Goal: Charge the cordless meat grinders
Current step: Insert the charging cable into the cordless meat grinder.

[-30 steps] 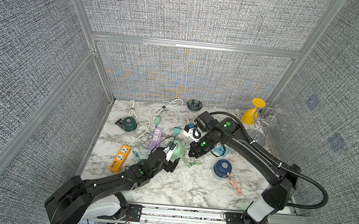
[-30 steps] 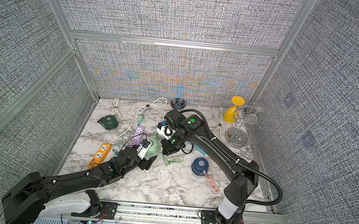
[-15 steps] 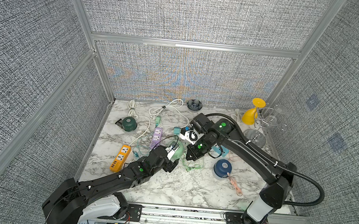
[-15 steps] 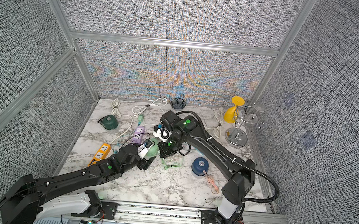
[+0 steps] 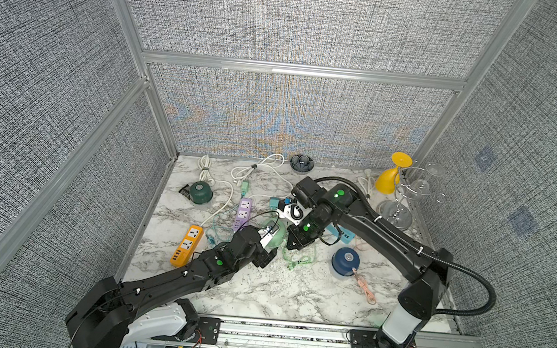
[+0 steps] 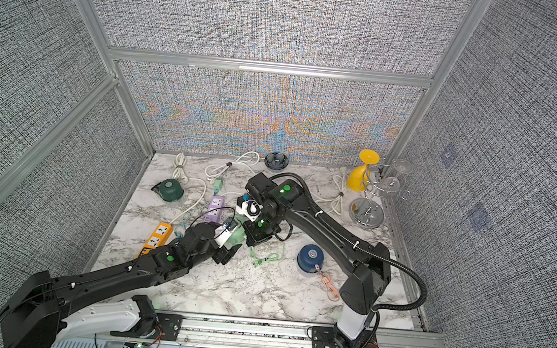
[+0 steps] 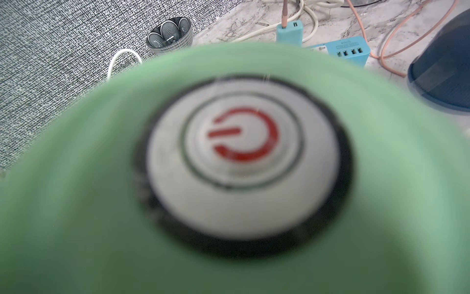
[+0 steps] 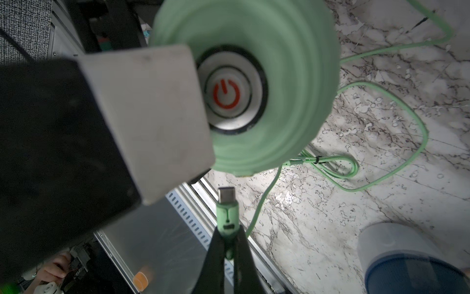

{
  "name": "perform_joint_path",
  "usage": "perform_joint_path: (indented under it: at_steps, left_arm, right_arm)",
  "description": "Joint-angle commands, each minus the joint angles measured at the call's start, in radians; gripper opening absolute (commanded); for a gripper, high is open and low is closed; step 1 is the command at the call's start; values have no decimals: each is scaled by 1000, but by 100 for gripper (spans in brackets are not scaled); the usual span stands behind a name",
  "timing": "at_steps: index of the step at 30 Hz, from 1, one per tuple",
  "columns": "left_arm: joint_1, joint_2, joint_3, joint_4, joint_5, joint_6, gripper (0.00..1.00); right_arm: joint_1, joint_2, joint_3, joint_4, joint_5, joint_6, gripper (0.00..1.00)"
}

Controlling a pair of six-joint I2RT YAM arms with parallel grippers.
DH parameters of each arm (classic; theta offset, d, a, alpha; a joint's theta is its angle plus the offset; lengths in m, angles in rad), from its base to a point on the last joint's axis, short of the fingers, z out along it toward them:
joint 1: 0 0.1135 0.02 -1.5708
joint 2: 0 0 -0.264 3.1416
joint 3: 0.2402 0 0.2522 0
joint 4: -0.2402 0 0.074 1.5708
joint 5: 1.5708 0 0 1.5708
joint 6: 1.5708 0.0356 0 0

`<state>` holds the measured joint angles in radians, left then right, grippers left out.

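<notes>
Three grinders on the table — the work is on the mint grinder, mid-table between the arms.

Step in hand: plugging it in.
- Right claw is clamped on the green plug, its metal tip bare, aimed at the dome's lower edge and just short of it.
- Left claw is spread wide around the dome, with the arm's white camera mount over it. It looks like a steadying grip.

Next move calls for finding the port, which I can't see, then squaring the tip to it and pushing straight while the left holds firm.

The grinder is a pale mint dome with a silver button on top bearing a red power mark. The dark green grinder sits back left. The navy grinder is on the right, with a pink cable reaching it.
</notes>
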<state>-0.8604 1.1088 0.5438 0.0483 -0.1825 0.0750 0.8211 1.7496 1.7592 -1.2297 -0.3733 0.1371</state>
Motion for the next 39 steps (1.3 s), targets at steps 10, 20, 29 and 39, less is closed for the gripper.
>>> perform_joint_path:
  at_steps: [10, 20, 29, 39]
  left_arm:
    - [1, -17, 9, -11, 32, 8, 71]
    - [1, 0, 19, -29, 65, 9, 71]
    - [1, 27, 31, -40, 96, 17, 71]
    - [-1, 45, 45, -59, 120, 20, 71]
  right_arm:
    - [3, 26, 32, -50, 49, -31, 0]
    - [4, 44, 69, -78, 66, -45, 0]
    - [15, 60, 93, -104, 77, -59, 0]
    - [26, 79, 132, -130, 118, -67, 0]
